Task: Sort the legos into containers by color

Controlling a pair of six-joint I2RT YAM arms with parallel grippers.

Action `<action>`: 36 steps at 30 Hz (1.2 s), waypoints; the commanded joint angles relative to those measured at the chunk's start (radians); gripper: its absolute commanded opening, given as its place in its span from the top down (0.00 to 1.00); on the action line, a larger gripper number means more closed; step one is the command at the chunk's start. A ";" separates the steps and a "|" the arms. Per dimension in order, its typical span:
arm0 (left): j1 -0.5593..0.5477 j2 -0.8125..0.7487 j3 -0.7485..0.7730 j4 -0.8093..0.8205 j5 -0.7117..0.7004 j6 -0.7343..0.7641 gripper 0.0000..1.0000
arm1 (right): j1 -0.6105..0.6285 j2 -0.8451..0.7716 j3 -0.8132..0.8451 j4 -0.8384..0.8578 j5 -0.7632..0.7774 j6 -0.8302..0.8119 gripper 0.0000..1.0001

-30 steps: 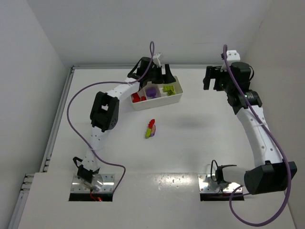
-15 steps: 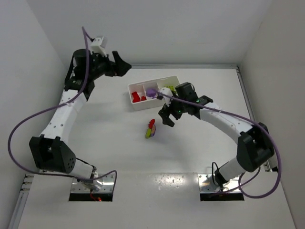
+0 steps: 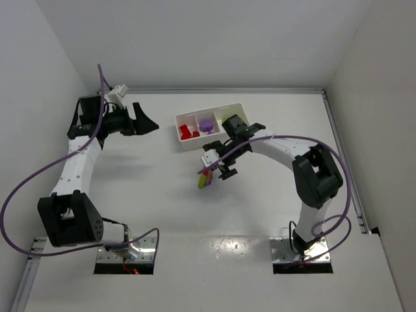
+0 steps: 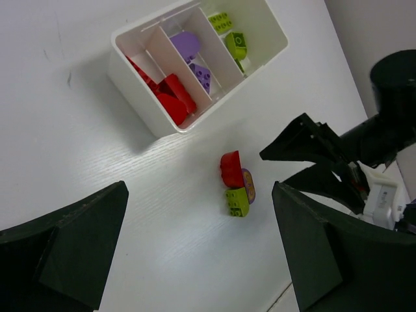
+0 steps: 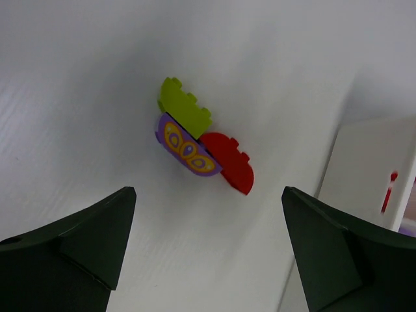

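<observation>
Right gripper (image 5: 208,195) over the white table (image 5: 78,91), dark fingers (image 5: 78,247) spread wide. Btwn them, further up in view: lime green studded brick (image 5: 185,112), purple rounded brick w/ yellow pattern (image 5: 187,151), red half-round brick (image 5: 229,162), all touching. White plastic tray (image 5: 370,169) at right edge, apart from the cluster.

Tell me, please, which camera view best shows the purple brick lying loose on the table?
The right wrist view: it shows the purple brick close up, its yellow-patterned face clear, touching the green brick and red brick. The left wrist view shows only a sliver; the top external view, a tiny speck.
</observation>
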 commanded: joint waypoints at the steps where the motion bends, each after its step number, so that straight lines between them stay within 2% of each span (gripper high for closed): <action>1: 0.037 -0.056 -0.005 0.009 0.071 0.012 0.00 | -0.011 0.084 0.106 -0.169 -0.134 -0.416 0.10; 4: 0.050 -0.067 -0.016 0.009 0.080 0.012 0.00 | -0.011 0.139 0.129 -0.142 -0.147 -0.454 0.19; 5: 0.059 -0.067 -0.016 0.009 0.080 0.012 0.00 | -0.020 0.149 0.143 -0.142 -0.147 -0.484 0.27; 8: 0.070 -0.076 -0.025 0.009 0.080 0.012 0.00 | -0.029 0.179 0.168 -0.151 -0.147 -0.558 0.37; 10: 0.080 -0.076 -0.025 0.009 0.091 0.012 0.00 | -0.051 0.195 0.168 -0.148 -0.147 -0.648 0.40; 15: 0.091 -0.046 -0.025 0.009 0.101 0.012 0.00 | -0.060 0.227 0.156 -0.105 -0.128 -0.668 0.42; 25: 0.100 0.007 -0.016 0.027 0.120 -0.008 0.00 | -0.060 0.307 0.235 -0.093 -0.110 -0.668 0.42; 36: 0.119 0.036 -0.016 0.027 0.129 -0.008 0.00 | -0.051 0.368 0.307 -0.177 -0.119 -0.716 0.42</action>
